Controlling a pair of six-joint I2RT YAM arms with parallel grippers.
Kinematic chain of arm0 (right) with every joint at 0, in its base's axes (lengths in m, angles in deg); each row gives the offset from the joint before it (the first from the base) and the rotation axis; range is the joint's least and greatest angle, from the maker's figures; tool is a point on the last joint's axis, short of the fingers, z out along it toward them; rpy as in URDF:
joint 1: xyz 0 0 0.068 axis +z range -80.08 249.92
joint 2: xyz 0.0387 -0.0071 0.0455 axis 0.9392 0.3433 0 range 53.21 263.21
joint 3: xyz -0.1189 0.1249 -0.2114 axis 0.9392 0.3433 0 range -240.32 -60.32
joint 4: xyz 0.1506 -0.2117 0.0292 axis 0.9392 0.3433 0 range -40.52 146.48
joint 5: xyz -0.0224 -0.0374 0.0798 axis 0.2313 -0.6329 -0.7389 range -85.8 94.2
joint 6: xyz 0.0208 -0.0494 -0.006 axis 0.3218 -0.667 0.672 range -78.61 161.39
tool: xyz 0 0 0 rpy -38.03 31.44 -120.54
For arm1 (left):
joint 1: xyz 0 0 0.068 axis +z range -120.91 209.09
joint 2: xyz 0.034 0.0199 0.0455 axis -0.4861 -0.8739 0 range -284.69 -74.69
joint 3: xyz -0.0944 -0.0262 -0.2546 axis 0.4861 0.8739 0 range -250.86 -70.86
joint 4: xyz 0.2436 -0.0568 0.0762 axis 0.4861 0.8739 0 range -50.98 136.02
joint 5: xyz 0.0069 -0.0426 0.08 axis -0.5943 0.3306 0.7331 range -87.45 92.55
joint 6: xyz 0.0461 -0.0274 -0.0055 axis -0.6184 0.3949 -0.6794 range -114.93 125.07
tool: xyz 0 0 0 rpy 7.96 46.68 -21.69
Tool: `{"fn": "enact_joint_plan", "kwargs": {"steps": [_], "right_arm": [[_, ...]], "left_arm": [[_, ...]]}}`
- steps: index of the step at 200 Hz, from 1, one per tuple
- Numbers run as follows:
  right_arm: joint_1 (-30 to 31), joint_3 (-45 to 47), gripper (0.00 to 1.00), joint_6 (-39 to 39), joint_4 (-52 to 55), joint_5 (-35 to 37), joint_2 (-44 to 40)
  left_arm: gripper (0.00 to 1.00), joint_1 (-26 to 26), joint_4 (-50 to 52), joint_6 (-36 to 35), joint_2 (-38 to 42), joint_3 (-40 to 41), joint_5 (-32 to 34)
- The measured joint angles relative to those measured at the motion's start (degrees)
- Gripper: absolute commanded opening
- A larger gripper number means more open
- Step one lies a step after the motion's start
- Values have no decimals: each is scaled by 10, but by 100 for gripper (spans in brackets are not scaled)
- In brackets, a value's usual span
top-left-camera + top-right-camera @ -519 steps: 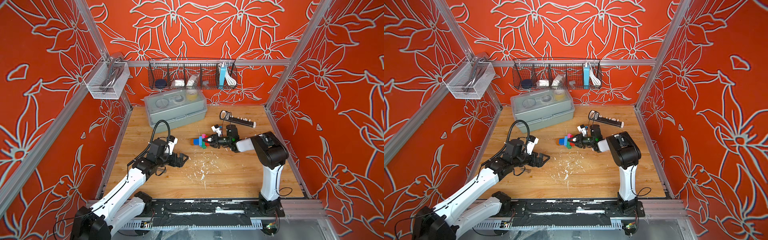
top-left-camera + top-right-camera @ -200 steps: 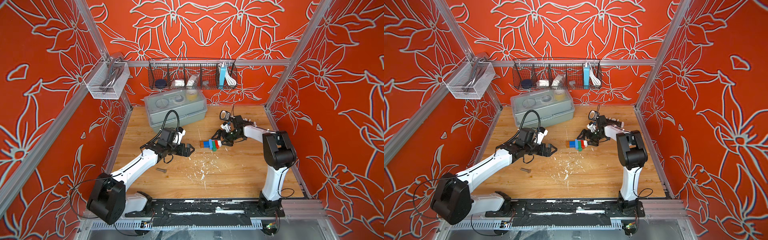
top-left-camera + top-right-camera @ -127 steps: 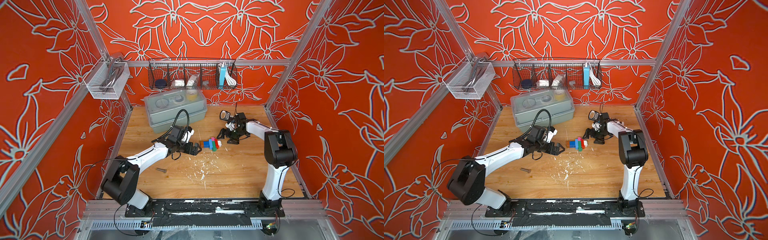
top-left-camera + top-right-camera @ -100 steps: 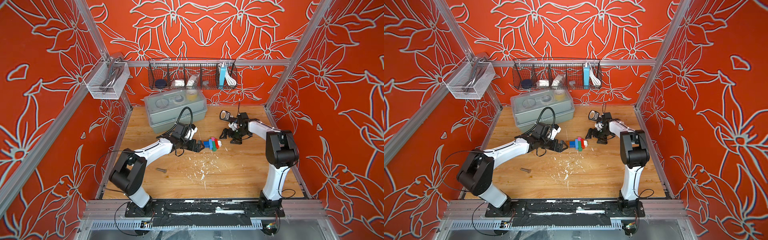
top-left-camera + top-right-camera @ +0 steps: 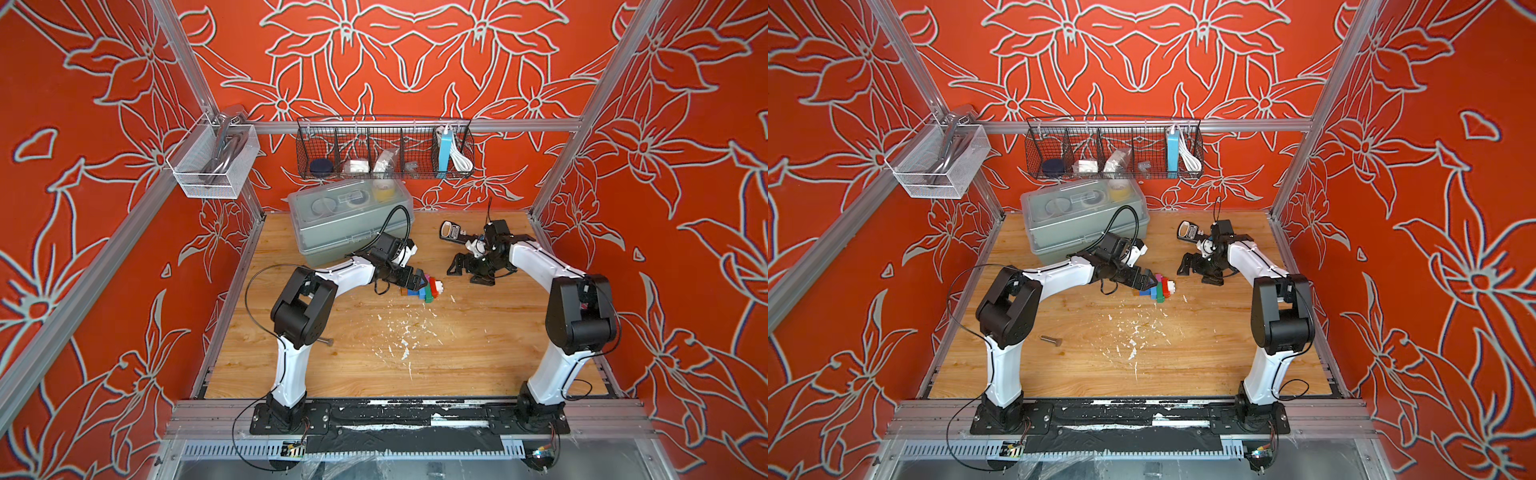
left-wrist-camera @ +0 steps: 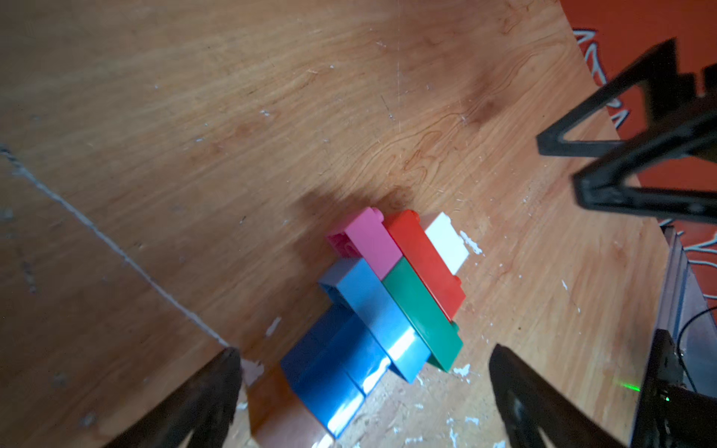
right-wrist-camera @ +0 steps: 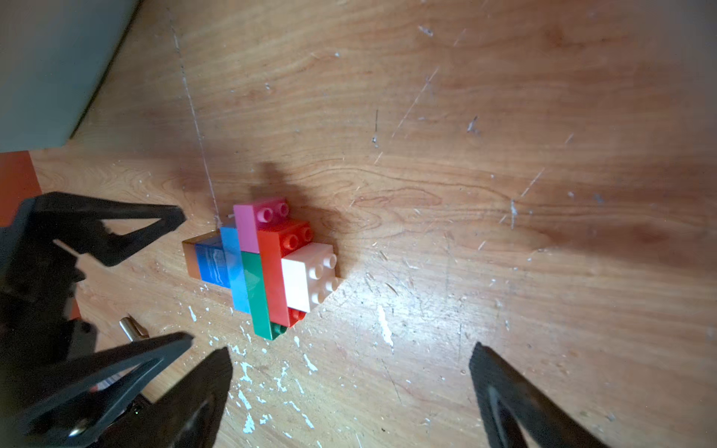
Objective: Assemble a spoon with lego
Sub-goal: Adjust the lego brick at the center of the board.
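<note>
The spoon (image 5: 424, 289) (image 5: 1158, 289) lies flat on the wooden table, built of lego: pink, red, green and light blue bricks in the head, a white tip (image 7: 306, 277), and a dark blue stem (image 6: 333, 368) ending in brown. My left gripper (image 5: 415, 281) (image 6: 366, 358) is open, its fingers standing either side of the stem without touching it. My right gripper (image 5: 468, 273) (image 7: 351, 355) is open and empty, a short way off beyond the white tip. From the right wrist, the left gripper (image 7: 183, 278) shows at the stem end.
A grey lidded box (image 5: 353, 224) stands behind the left arm. A black handheld device (image 5: 451, 230) lies behind the right gripper. A grey bolt (image 5: 1052, 340) rests near the left arm's elbow. White flecks (image 5: 403, 332) dot the table's middle. Wire baskets (image 5: 384, 149) hang on the back wall.
The left arm has reached right until its open gripper straddles the spoon's stem. The right gripper has drawn back from the spoon towards the rear right, leaving it lying on the table.
</note>
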Motion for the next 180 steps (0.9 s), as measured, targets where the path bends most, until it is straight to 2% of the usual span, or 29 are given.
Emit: {"fn": "enact_joint_plan", "kwargs": {"steps": [48, 140, 180], "right_arm": [[-14, 0, 100, -8, 14, -11, -8], [-51, 47, 100, -9, -1, -10, -131], [-57, 85, 100, -8, -18, -3, -167]], "left_arm": [[98, -18, 24, -9, -17, -12, -4], [98, -92, -16, 53, 78, 125, 4], [98, -103, -40, 84, 106, 139, 10]]}}
